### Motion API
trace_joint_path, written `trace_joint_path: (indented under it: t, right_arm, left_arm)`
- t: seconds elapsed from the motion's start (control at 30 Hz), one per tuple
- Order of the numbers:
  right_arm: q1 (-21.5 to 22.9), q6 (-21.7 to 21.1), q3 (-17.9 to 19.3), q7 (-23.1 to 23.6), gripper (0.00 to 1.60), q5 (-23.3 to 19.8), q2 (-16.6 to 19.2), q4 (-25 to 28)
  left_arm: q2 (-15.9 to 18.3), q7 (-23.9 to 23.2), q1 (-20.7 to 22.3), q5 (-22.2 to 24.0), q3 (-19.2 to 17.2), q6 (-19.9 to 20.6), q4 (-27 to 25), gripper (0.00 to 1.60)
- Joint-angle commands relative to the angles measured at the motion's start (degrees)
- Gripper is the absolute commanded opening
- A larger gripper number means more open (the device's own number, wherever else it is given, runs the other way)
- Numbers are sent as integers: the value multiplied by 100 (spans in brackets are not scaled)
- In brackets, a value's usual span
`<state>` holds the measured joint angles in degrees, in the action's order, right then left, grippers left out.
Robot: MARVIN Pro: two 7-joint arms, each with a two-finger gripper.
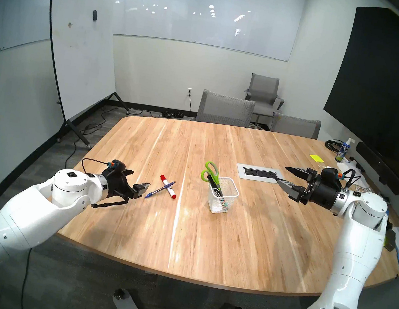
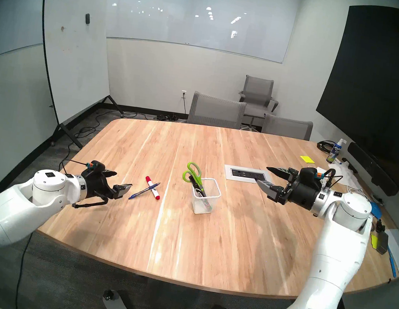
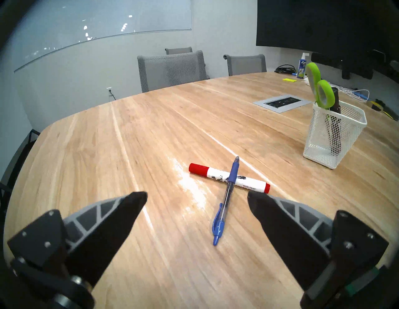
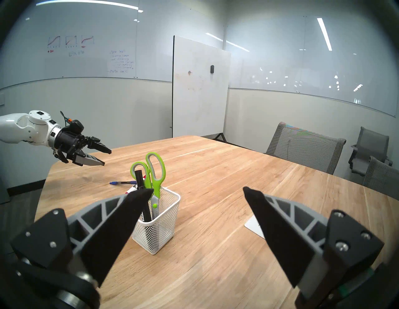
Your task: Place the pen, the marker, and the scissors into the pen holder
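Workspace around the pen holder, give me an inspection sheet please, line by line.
Surface: wooden table, inset power panel.
Job's things: scissors and black marker stand in the pen holder; blue pen lies across the red-capped white marker on the table.
Clutter: spray bottle, yellow sticky notes, papers at the right edge.
Grippers: left gripper open, fingers facing the pen; right gripper open, empty.
Cables: loose on the floor; black coil on the table.
Surroundings: whiteboard, grey chairs, dark screen.
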<state>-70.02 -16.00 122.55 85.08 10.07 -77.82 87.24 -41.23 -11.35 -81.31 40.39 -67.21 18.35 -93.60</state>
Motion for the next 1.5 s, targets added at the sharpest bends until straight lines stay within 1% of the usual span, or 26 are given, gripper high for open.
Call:
trace_joint_path:
  t: [0.0, 0.3, 0.53, 0.6, 0.73, 0.8, 1.1, 1.47]
  right_arm:
    - [87, -1, -15, -8, 160, -36, 10, 100]
    - [88, -1, -14, -8, 160, -34, 8, 100]
    - [88, -1, -13, -8, 160, -34, 8, 101]
    - [89, -1, -13, -8, 160, -33, 7, 101]
    - [89, -1, -13, -8, 160, -32, 7, 101]
    - [89, -1, -13, -8, 160, -32, 7, 100]
    - [90, 0, -12, -8, 160, -30, 6, 100]
    - [90, -2, -11, -8, 160, -30, 5, 102]
  left_arm:
    - [-218, -137, 406, -32, 82, 26, 134, 160]
    - [-382, -227, 533, -105, 215, 81, 242, 160]
    - [-536, -354, 712, -200, 370, 112, 444, 160]
    - [-617, -428, 816, -259, 472, 142, 596, 160]
    - [-636, -498, 876, -276, 516, 157, 667, 160]
    - [-667, -592, 979, -316, 589, 206, 761, 160]
    - [-758, -741, 1175, -399, 679, 304, 1002, 160]
    - [-873, -879, 1261, -504, 717, 312, 1262, 160]
